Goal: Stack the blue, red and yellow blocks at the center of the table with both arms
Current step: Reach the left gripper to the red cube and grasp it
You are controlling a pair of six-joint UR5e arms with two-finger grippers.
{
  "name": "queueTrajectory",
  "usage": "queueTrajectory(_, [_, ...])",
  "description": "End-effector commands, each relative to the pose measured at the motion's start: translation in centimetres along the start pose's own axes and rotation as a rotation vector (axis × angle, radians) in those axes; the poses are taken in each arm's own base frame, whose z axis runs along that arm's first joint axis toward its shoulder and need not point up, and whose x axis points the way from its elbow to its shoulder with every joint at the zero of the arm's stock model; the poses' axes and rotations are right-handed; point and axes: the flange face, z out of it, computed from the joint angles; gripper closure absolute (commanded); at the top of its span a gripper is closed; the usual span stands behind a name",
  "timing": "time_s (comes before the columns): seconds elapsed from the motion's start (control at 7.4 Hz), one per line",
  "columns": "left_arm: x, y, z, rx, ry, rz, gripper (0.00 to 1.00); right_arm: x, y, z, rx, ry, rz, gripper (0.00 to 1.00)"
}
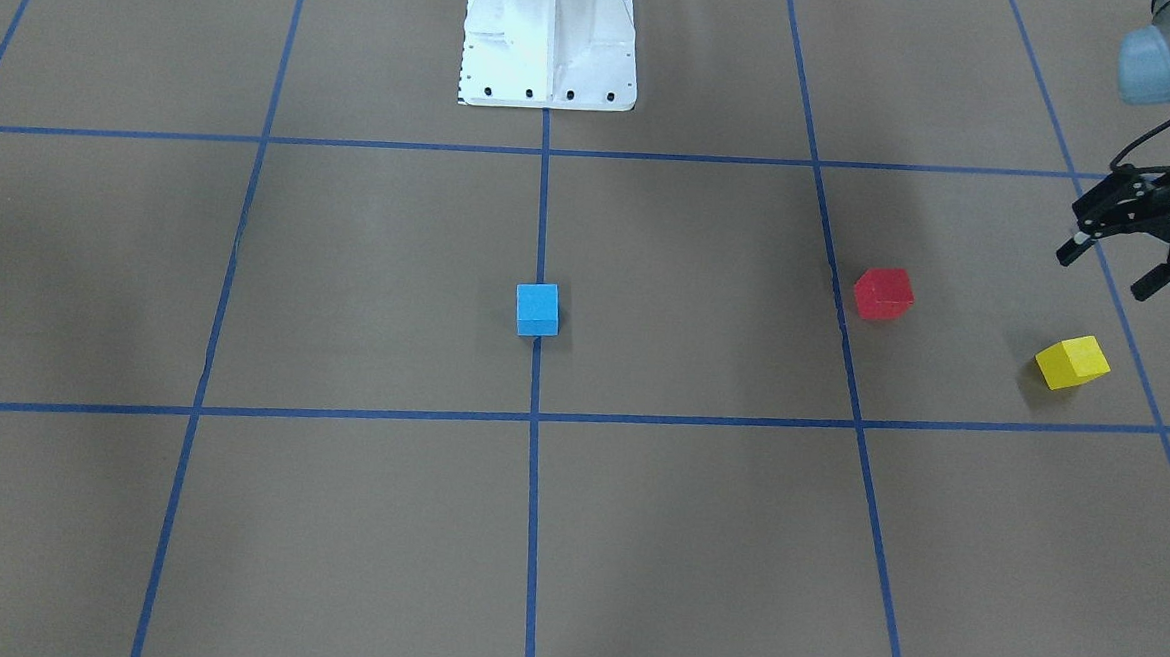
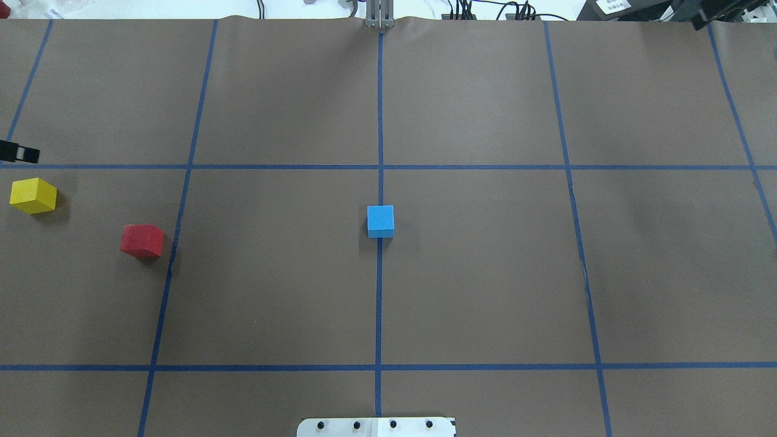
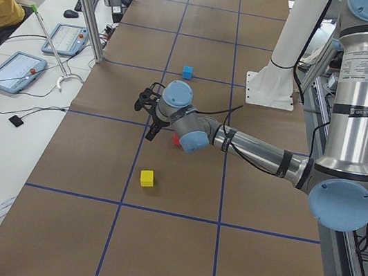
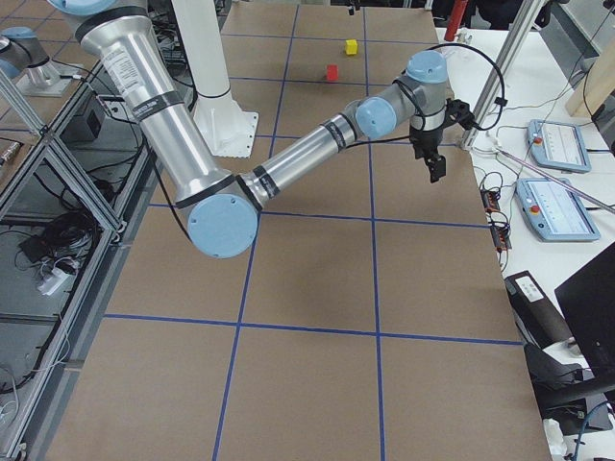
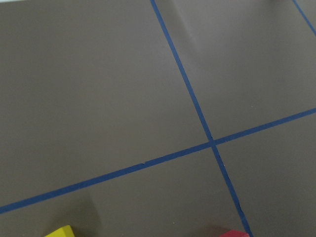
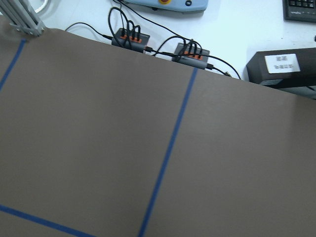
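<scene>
The blue block (image 1: 537,309) stands alone on the centre tape line, also in the overhead view (image 2: 380,221). The red block (image 1: 884,293) and the yellow block (image 1: 1072,362) lie apart on the table on my left side, as the overhead view shows for red (image 2: 142,240) and yellow (image 2: 33,195). My left gripper (image 1: 1111,271) is open and empty. It hovers above the table just beyond the yellow block. My right gripper (image 4: 432,163) hangs over the table's far right edge. It is open.
The white robot base (image 1: 550,36) stands at the table's near middle edge. Blue tape lines grid the brown table. A metal post (image 3: 85,10), tablets (image 3: 16,69) and cables (image 6: 133,37) lie along the operators' side.
</scene>
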Motion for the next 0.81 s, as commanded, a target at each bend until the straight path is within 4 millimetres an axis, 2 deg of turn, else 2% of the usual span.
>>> queueTrajectory(0.0, [6.6, 4.2, 8.5, -0.012, -0.102, -0.08, 0.0, 10.4, 9.9, -0.2, -0.045, -0.01, -0.057, 0.0])
queueTrajectory(0.14, [8.3, 5.9, 10.5, -0.044, -0.106, -0.07, 0.0, 13.3, 13.5, -0.3, -0.059, 0.001, -0.039, 0.0])
queueTrajectory(0.27, [9.2, 6.9, 11.7, -0.058, -0.121, -0.056, 0.0, 14.5, 15.1, -0.6, -0.061, 0.006, -0.026, 0.0])
queueTrajectory(0.41, [9.7, 7.9, 12.9, -0.067, -0.16, -0.055, 0.0, 14.6, 15.5, -0.5, -0.064, 0.008, -0.022, 0.0])
queueTrajectory(0.68, [9.9, 8.6, 13.7, -0.087, -0.176, -0.058, 0.0, 14.6, 15.5, -0.5, -0.065, 0.008, -0.024, 0.0])
